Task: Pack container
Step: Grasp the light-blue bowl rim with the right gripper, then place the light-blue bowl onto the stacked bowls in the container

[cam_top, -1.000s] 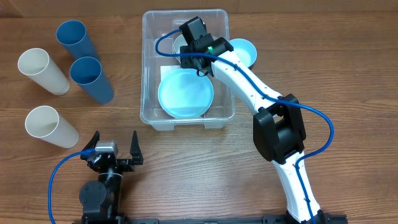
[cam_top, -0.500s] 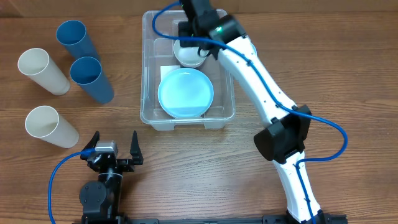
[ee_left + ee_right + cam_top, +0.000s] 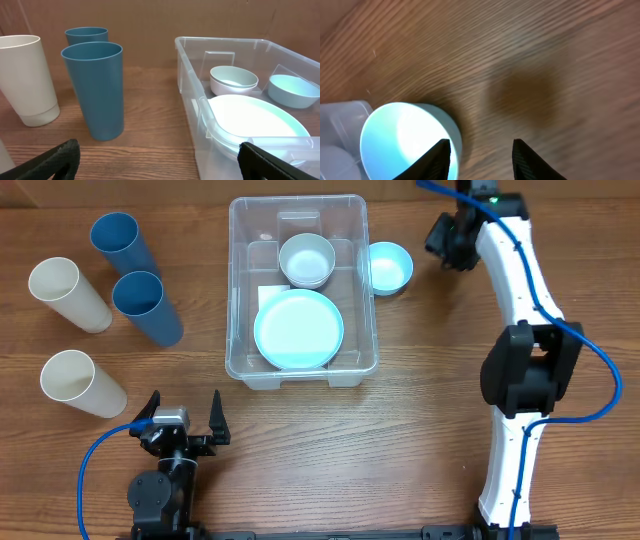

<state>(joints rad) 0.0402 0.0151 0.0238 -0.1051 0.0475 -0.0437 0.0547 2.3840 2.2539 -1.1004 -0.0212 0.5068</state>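
Note:
The clear container stands at the back middle of the table, also seen in the left wrist view. Inside it lie a white bowl and a light blue plate. A light blue bowl sits on the table just outside its right wall. My right gripper hovers right of that bowl, open and holding nothing; in its wrist view the left finger overlaps the bowl's rim. My left gripper rests open near the front edge, left of the container.
Two blue cups and two white cups stand on the left of the table. From the left wrist, the nearest blue cup stands ahead, a white cup to its left.
My right arm has risen from over the white bowl in the container and swung right to a spot beside the light blue bowl. The left arm has not moved.

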